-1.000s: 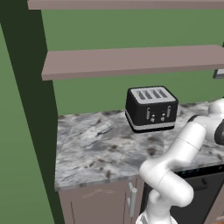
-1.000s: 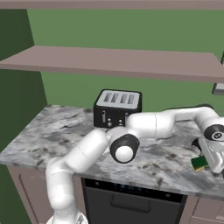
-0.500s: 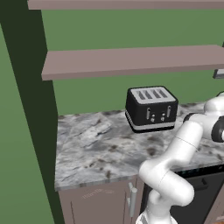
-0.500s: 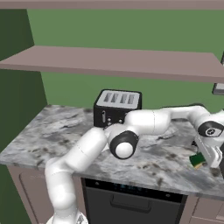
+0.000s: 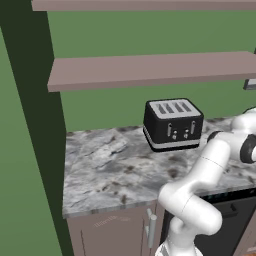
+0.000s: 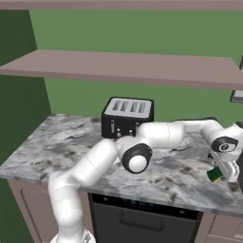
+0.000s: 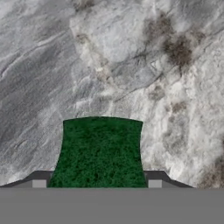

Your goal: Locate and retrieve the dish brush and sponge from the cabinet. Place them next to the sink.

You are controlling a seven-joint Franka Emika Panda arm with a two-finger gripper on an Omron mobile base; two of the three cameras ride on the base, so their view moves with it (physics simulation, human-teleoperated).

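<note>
While the white arm reaches far out past the toaster (image 6: 128,116), its gripper (image 6: 227,172) hangs low over the grey marble counter (image 6: 66,142), well off to the toaster's side near the frame's edge in the right base view. Between the 2 fingers sits the sponge (image 7: 99,151), and in the hand view its green top fills the gap from one dark fingertip to the other, so the jaws stand fairly wide and are closed on its 2 sides. Seen from the right base view, the sponge (image 6: 214,174) shows as a small green and yellow block at the gripper's tip, just above the counter; whether it touches the stone I cannot tell. Under the sponge in the hand view lies mottled grey marble with brownish flecks.

Behind and above the toaster, the cabinet (image 5: 150,70) spans the wall as flat mauve-brown shelves on a green back, with a dark green side panel (image 5: 35,100) far from the toaster on the side away from the gripper. Directly below the toaster's stretch of counter in the right base view sits a dark oven front (image 6: 142,213). In the left base view, the black 4-slot toaster (image 5: 172,125) stands toward the back of the counter, close to the green wall, and the arm stays clear of it, to its right and lower right.
</note>
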